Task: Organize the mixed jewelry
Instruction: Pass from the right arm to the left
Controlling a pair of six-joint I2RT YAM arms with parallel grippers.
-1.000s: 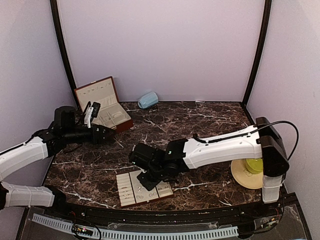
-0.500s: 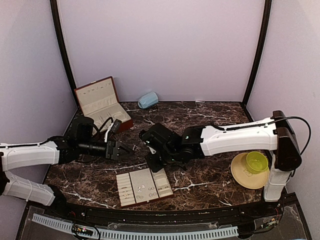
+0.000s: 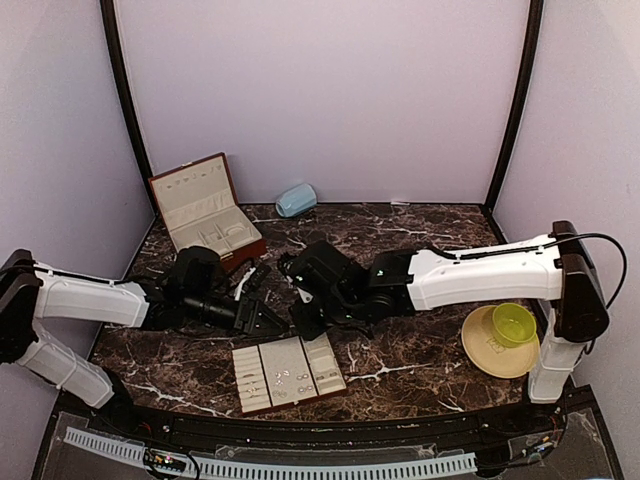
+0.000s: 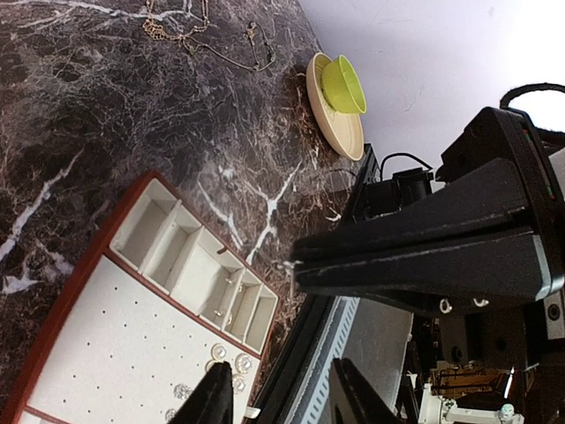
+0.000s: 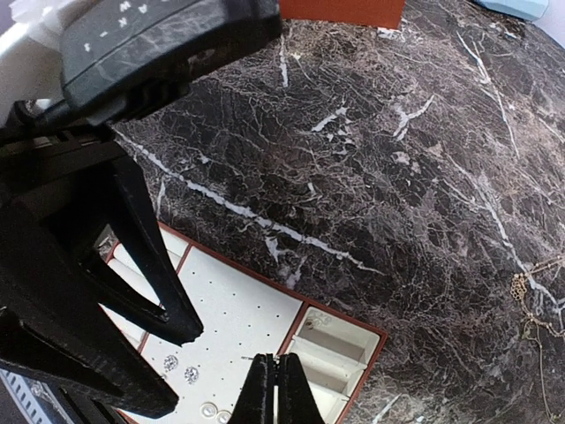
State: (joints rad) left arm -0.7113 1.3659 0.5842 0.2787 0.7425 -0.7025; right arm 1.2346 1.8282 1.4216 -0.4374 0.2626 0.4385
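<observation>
We find part of the mixed jewelry (image 4: 228, 362) already seated on the perforated cream panel of the tray (image 3: 288, 372): a few small shiny studs and rings sit near the tray's near edge, and the right wrist view shows them too. The row of small slots along one end of the tray holds a few small pieces, as far as we can see. Well apart from the tray, loose gold chains (image 4: 207, 35) lie tangled on the dark marble surface (image 3: 420, 240), so we judge the sorting only partly done. Beyond the tray, toward the back wall, a red-brown box (image 3: 205, 212) stands with its lid up; we cannot tell what it holds.

Just behind the tray, the left gripper (image 4: 275, 396) hovers with its fingers parted and nothing between them. Beside it, the right gripper (image 5: 275, 389) is clenched tight; we cannot see any piece pinched in it. Far to the tray's right sits a green cup (image 3: 512, 324) on a saucer (image 3: 490, 352).
</observation>
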